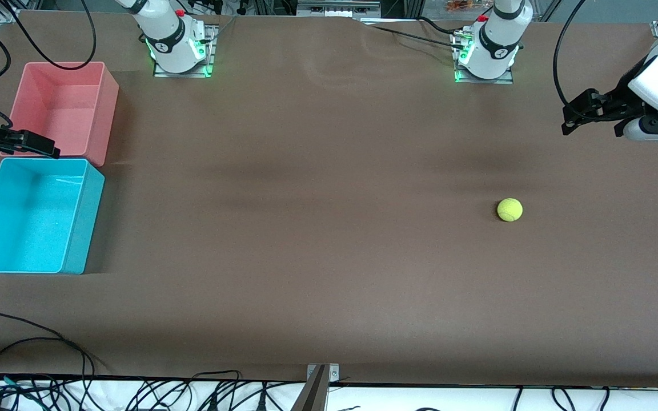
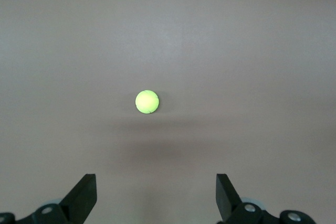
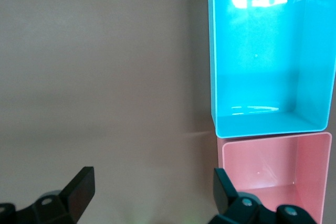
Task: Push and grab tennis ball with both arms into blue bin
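Observation:
The tennis ball (image 1: 509,209) lies on the brown table toward the left arm's end, and it also shows in the left wrist view (image 2: 147,102). My left gripper (image 1: 566,122) hangs open and empty in the air at that end of the table, apart from the ball; its fingers (image 2: 84,195) stand wide. The blue bin (image 1: 86,220) stands empty at the right arm's end and shows in the right wrist view (image 3: 315,51). My right gripper (image 1: 49,149) hangs open and empty by the bins; its fingers (image 3: 81,187) stand wide.
A pink bin (image 1: 106,108) of the same size stands empty right beside the blue bin, farther from the front camera, and shows in the right wrist view (image 3: 273,171). Both arm bases (image 1: 180,51) stand along the table's back edge. Cables lie along the front edge.

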`<action>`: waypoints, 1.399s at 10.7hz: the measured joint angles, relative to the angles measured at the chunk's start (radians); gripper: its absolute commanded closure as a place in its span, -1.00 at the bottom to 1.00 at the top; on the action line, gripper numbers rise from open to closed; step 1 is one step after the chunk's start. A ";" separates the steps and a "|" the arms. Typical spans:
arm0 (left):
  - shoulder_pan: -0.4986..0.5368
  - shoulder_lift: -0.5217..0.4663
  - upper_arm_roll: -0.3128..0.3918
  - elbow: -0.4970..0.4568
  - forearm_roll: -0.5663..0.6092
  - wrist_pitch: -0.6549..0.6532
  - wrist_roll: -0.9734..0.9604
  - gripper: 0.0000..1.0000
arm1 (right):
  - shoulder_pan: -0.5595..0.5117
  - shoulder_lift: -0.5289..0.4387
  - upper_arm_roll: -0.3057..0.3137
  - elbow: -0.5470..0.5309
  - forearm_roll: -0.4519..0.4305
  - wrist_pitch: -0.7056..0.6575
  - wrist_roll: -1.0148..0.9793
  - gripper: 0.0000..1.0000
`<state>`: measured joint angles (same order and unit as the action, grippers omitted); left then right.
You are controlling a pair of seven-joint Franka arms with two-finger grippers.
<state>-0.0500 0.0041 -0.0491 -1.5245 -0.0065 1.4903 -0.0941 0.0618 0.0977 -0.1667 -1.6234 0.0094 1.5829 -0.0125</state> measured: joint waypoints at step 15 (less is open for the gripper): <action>0.065 0.004 -0.005 0.001 0.000 -0.001 -0.001 -1.00 | 0.003 -0.024 -0.011 0.011 0.000 -0.034 -0.001 -1.00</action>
<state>0.0154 0.0081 -0.0545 -1.5239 -0.0060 1.4896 -0.0951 0.0651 0.0740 -0.1778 -1.6128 0.0094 1.5493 -0.0133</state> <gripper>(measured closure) 0.000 0.000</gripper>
